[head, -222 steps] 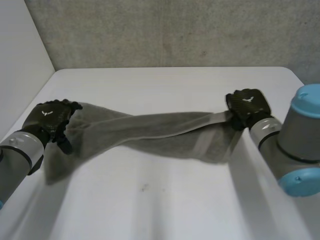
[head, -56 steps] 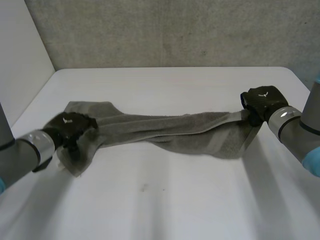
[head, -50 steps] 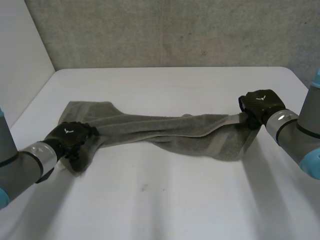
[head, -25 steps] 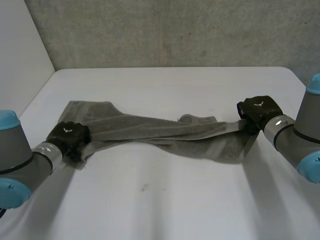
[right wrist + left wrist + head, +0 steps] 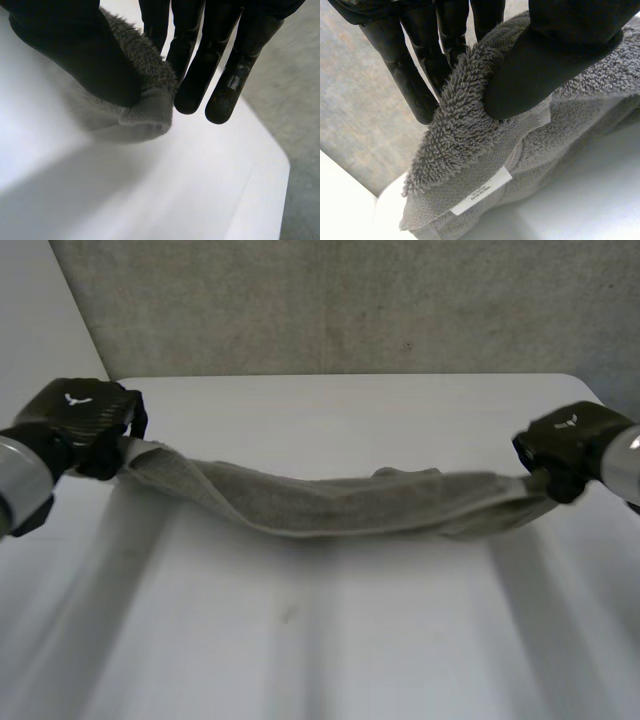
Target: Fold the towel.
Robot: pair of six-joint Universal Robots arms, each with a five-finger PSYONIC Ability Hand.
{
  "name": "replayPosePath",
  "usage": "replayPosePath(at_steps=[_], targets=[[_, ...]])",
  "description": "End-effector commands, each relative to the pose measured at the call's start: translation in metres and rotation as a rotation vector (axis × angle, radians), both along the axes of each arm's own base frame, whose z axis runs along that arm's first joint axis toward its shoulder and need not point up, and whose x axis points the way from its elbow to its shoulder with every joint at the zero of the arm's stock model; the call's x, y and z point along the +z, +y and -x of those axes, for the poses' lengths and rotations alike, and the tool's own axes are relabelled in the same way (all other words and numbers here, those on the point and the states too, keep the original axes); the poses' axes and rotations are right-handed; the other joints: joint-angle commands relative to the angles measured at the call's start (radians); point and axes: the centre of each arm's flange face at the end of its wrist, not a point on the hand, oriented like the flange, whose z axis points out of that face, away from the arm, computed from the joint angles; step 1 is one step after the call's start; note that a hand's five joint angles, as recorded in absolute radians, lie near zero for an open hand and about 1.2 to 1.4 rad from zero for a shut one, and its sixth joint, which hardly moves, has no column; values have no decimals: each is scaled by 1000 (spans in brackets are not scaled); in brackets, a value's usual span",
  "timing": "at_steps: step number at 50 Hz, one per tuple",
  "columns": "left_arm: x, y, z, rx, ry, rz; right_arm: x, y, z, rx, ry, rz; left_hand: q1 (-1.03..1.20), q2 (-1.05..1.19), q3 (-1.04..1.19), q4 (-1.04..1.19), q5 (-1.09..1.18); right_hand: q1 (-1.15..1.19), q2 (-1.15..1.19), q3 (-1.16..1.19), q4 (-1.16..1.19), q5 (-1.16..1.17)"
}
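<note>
Two hands held the towel [image 5: 340,505] up by its ends, over the table [image 5: 320,650]. The left hand [image 5: 80,420] was above the table's left side. It pinched one end of the towel between its thumb [image 5: 560,50] and its fingers [image 5: 415,75]. The right hand [image 5: 570,440] was above the table's right side and pinched the other end the same way.

The towel hung between them like a long, bunched rope and dipped low over the middle of the table. I could not tell if the dip touched the table.

I think most of the job was not done yet. No neat, flat fold showed anywhere. The towel probably needed to be laid flat on the table and then folded over.

One small white tag [image 5: 482,191] was sewn on the end in the left hand. It had tiny grey writing, too small to read. Each hand had a little white mark [image 5: 74,398] on its back, a shape and not words.
</note>
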Motion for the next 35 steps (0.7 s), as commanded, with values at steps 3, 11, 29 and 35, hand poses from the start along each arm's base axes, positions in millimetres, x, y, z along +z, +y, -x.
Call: replayPosePath(at_steps=[3, 11, 29, 35], targets=[[-1, 11, -23, -3, 37, -271, 14, 27, 13, 72, 162, -21, 220, 183, 185, 182, 195, 449, 231, 211, 205, 244], [-62, -43, -21, -18, 51, -436, -31, -1, 14, 73, 210, -142, 220, 183, 185, 182, 195, 449, 231, 211, 205, 244], [141, -134, 20, 24, 313, 594, 150, -81, -19, -142, -193, 975, 220, 183, 185, 182, 195, 449, 231, 211, 205, 244], [142, -126, 19, -20, 490, 578, 136, -76, -21, -107, -193, 962, 220, 183, 185, 182, 195, 449, 231, 211, 205, 244]])
